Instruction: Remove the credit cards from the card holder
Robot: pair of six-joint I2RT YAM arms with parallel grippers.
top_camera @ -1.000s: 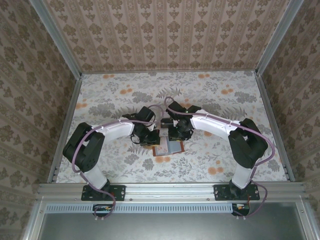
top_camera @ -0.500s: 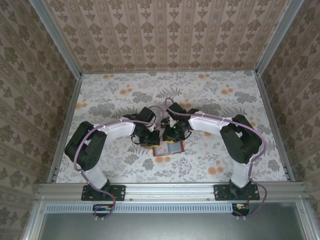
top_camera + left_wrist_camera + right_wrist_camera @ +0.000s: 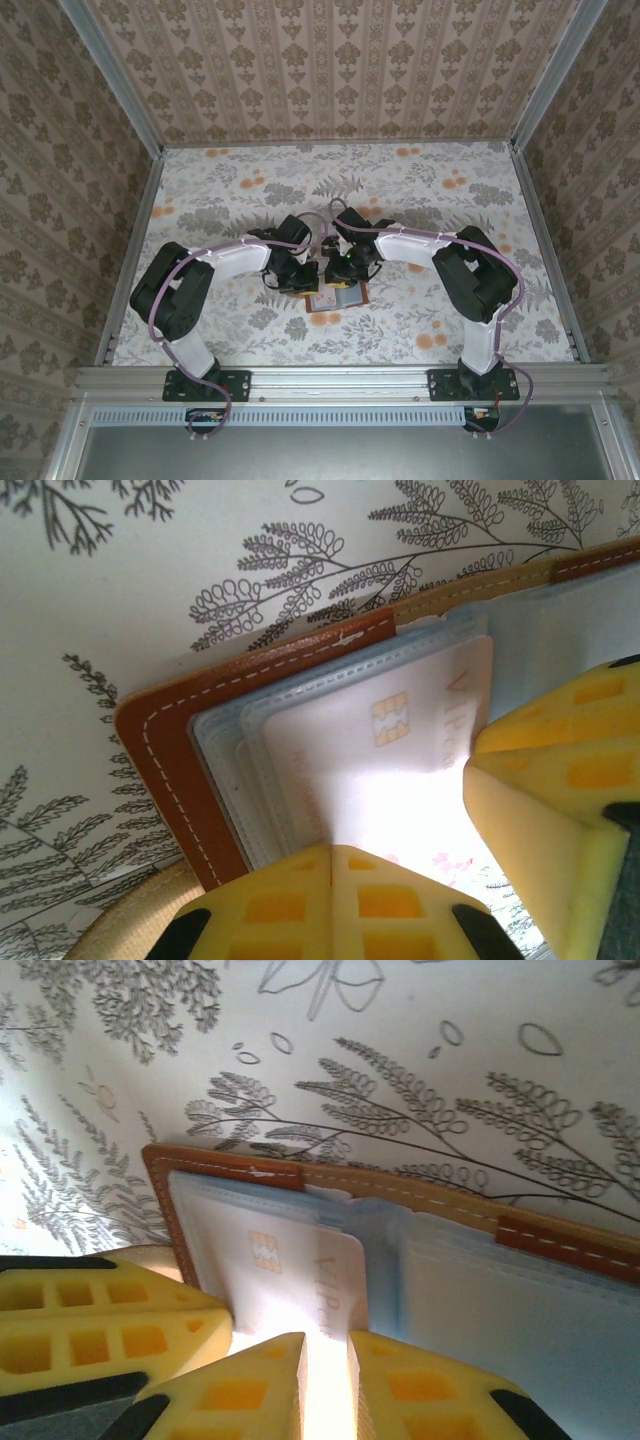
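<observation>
Up close I see left gripper clamping a credit card (image 3: pixel 295 1280), right gripper part open beside; overhead, floral table (image 3: pixel 430 190), papered walls (image 3: pixel 340 70).

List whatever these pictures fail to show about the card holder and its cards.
- Top external: the card holder is small and half covered by the left gripper and right gripper; cards indistinguishable.
- Left wrist: the credit card's near end is lost in glare and under the left gripper's fingers.
- Right wrist: overlapping sleeves hide how many cards lie beneath the top one; the frame edge cuts off the holder's right half.
</observation>
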